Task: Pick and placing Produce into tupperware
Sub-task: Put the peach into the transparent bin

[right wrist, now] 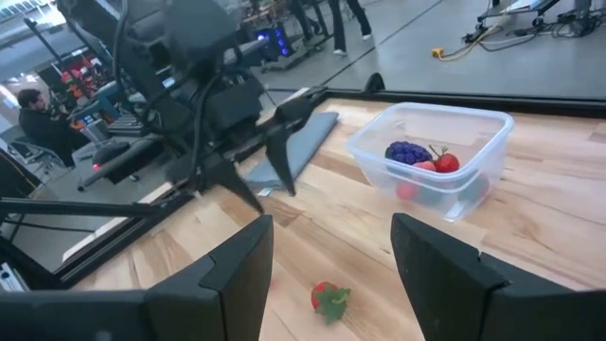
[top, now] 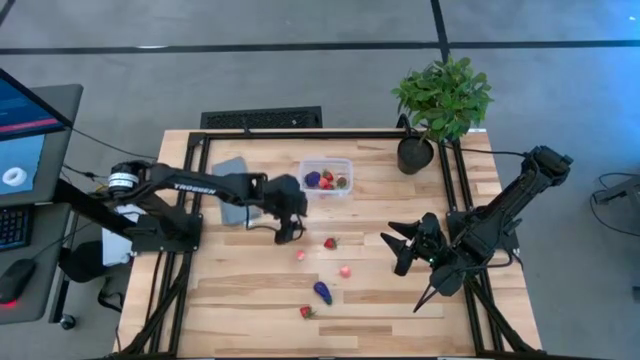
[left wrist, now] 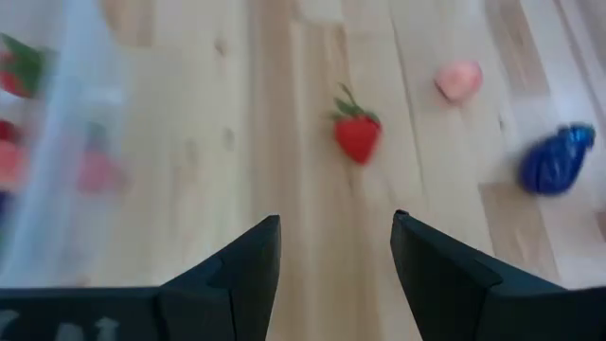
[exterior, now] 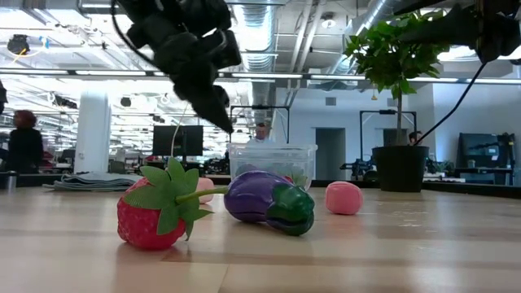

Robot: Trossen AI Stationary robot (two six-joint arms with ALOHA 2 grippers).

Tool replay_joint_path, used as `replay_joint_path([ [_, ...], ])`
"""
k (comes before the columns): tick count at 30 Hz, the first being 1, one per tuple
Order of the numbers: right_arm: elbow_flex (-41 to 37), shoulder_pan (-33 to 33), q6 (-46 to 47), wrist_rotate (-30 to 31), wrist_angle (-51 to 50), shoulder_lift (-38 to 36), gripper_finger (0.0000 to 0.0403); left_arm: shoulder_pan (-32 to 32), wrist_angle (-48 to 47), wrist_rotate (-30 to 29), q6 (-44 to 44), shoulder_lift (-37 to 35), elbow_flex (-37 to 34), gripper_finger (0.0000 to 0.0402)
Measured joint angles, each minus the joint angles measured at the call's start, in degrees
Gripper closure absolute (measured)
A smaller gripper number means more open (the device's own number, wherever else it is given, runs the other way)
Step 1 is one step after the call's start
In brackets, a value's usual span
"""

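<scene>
Left gripper: fingers apart, empty, above table nr strawberry. Tupperware just beyond, some produce inside. Right gripper: apart, idle. Risk: small round berry rolls if fingers land off-centre.

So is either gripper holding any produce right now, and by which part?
Nothing is held. The left gripper is open above bare wood short of a strawberry; the right gripper is open and empty too.
</scene>
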Motion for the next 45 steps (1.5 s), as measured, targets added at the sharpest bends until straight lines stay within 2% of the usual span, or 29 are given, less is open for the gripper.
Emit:
replay_joint_path([
  [6, 0.0, 0.0, 0.3, -1.9, 0.0, 0.0, 0.0163, -4.6, 3.9, -1.3, -4.5, -0.5, -3.3, 0.0212],
  [22, 0.0, 0.0, 1.4, -3.0, 0.0, 0.0, 0.0163, -13.6, 9.4, -7.4, -8.5, -0.5, -8.4, 0.0212],
  [30, 0.0, -0.2, 1.4, -3.0, 0.2, 0.0, 0.0163, -15.8, 10.0, -9.3, -6.1, 1.4, -9.1, 0.0212],
  [45, 0.0, -0.5, 1.5, -3.6, 1.3, 0.0, 0.0163, -15.9, 13.1, -11.2, -2.7, 6.6, -8.7, 0.0212],
])
